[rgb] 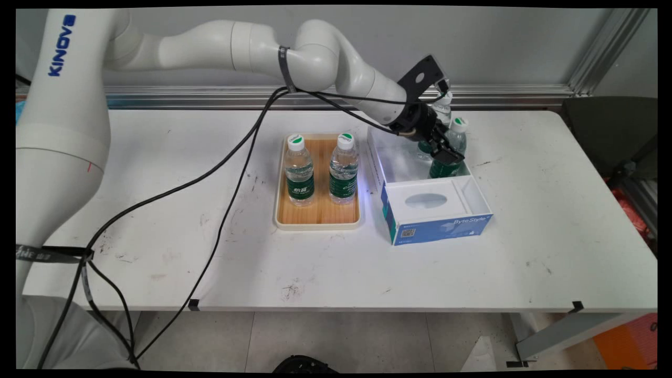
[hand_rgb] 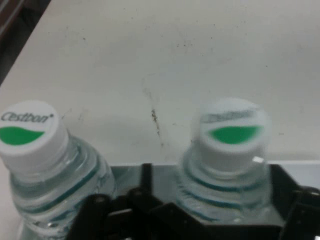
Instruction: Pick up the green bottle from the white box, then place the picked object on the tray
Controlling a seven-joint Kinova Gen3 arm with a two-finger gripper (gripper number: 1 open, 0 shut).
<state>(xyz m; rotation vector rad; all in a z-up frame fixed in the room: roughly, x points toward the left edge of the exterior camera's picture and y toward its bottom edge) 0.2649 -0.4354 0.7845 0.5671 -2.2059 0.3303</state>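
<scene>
The gripper [rgb: 446,152] is lowered into the far end of the open blue-and-white box [rgb: 436,210], which sits right of centre on the white table [rgb: 525,236]. Its jaws straddle a water bottle [hand_rgb: 231,150] standing upright in the box, apparently closed around its body below the cap; full contact cannot be confirmed. A second bottle [hand_rgb: 35,155] stands just beside it. Left of the box, a wooden tray [rgb: 317,210] carries two more upright bottles [rgb: 299,170] side by side near its middle.
</scene>
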